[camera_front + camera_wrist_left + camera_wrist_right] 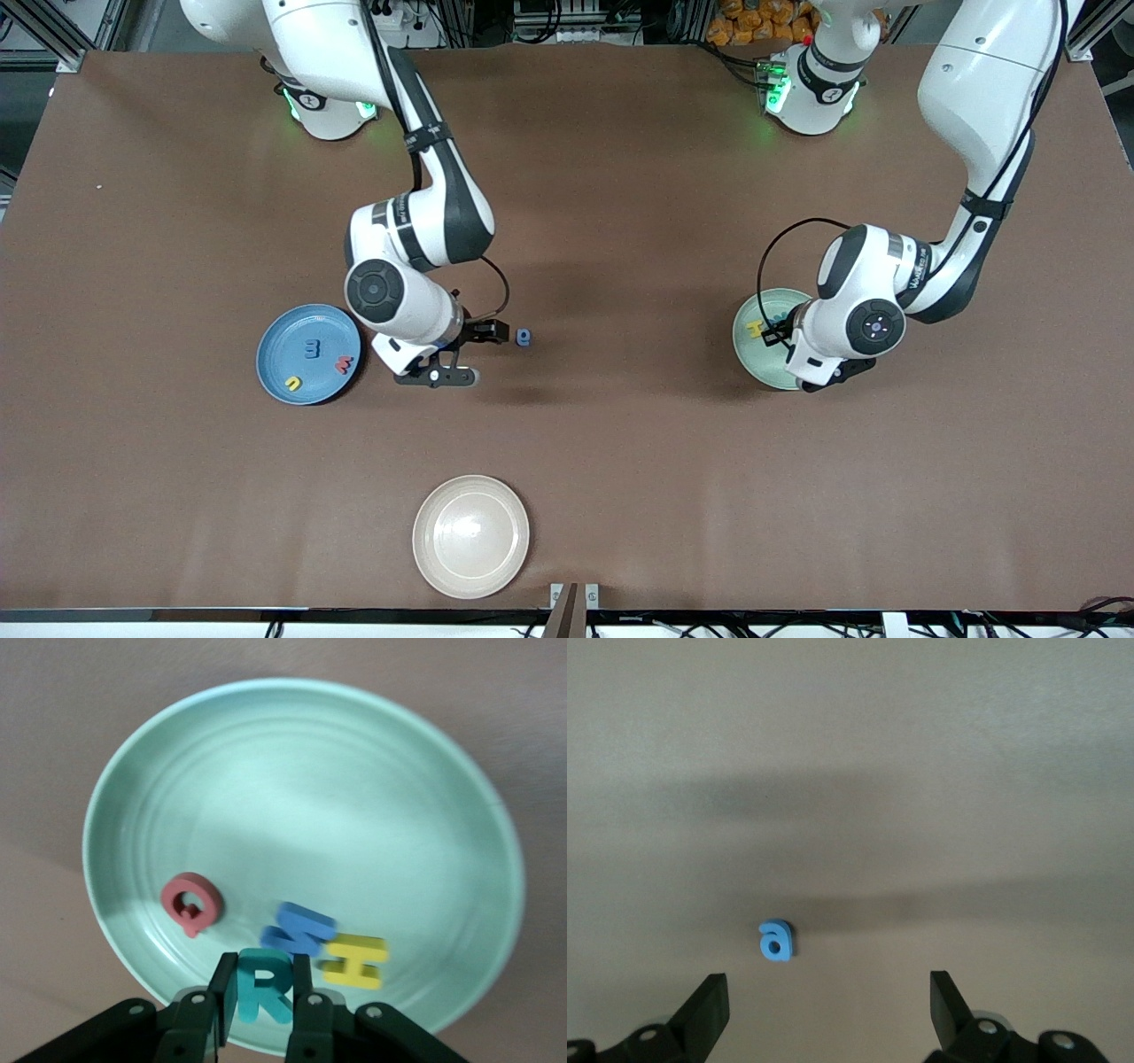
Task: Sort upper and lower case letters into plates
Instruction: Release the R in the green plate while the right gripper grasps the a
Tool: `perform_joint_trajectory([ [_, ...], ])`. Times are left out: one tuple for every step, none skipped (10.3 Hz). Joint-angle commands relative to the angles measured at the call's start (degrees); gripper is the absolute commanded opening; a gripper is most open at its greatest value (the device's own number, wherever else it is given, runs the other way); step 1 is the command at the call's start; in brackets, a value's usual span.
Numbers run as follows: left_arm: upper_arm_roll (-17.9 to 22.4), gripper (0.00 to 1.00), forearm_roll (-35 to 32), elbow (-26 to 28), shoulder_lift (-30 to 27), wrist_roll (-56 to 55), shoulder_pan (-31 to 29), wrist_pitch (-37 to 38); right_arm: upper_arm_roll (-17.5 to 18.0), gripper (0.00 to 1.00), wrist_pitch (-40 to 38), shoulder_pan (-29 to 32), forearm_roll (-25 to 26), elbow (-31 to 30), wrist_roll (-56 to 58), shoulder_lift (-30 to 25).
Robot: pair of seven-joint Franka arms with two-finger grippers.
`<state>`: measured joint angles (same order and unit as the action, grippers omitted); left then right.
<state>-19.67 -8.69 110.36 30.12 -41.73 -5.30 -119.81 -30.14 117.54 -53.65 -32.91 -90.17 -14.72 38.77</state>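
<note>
Broadly, the brown table [620, 461] carries three plates well apart from one another. Nearest the front camera sits the cream-white plate [470, 536], with nothing on it. Toward the right arm's end lies the blue plate [292, 341], holding the blue w [312, 349], the red w [343, 363] and the yellow u [293, 383]. Toward the left arm's end lies the pale mint green plate [301, 797], partly covered in the front view by the left arm's wrist.

Over that mint plate hangs the left gripper [263, 992], its fingers [221, 992] pinched on the teal R [263, 985], which stands upright between them just above the plate's rim. On the plate itself lie the red Q [190, 901], the blue M [299, 928] and the yellow H [354, 960]; the M and H touch or overlap at their edges, while the Q lies apart from them.

Meanwhile the right gripper [828, 1005] is well above bare table between the blue plate and the mint plate, much closer to the blue one, with its fingers [709, 1005] spread wide and holding nothing. Below its fingertips, on the table, lies the blue a [776, 940], the one letter outside any plate; it touches neither finger.
</note>
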Motion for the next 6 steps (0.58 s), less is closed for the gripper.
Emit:
perform_joint_trajectory([
  [-0.98, 0.37, -1.06, 4.69, -4.18, 0.69, -1.03, -1.56, 2.36, 1.0, 5.47, -0.92, -0.93, 3.34, -3.9, 5.24],
  [-1.16, 0.79, -0.97, 5.21, -4.54, 0.69, -1.03, -1.56, 2.37, 1.0, 7.95, -3.72, -0.84, 3.42, -7.14, 6.91],
  [-1.25, 1.0, -0.97, 5.22, -4.71, 0.78, -1.11, -1.48, 2.02, 1.0, 8.93, -6.1, -0.14, 3.77, -10.47, 8.58],
  [-1.34, 1.0, -0.97, 5.13, -5.06, 0.78, -0.94, -1.39, 2.19, 1.0, 9.55, -6.47, 2.3, 4.3, -12.25, 9.3],
  [-1.34, 1.0, -0.97, 4.78, -5.68, 0.78, -0.94, -0.87, 2.28, 1.0, 10.25, -6.56, 3.98, 4.04, -12.61, 9.39],
  [-1.34, 1.0, -0.97, 4.61, -6.73, 0.78, -1.03, -0.69, 2.28, 1.0, 10.78, -6.56, 4.17, 3.52, -12.62, 9.39],
])
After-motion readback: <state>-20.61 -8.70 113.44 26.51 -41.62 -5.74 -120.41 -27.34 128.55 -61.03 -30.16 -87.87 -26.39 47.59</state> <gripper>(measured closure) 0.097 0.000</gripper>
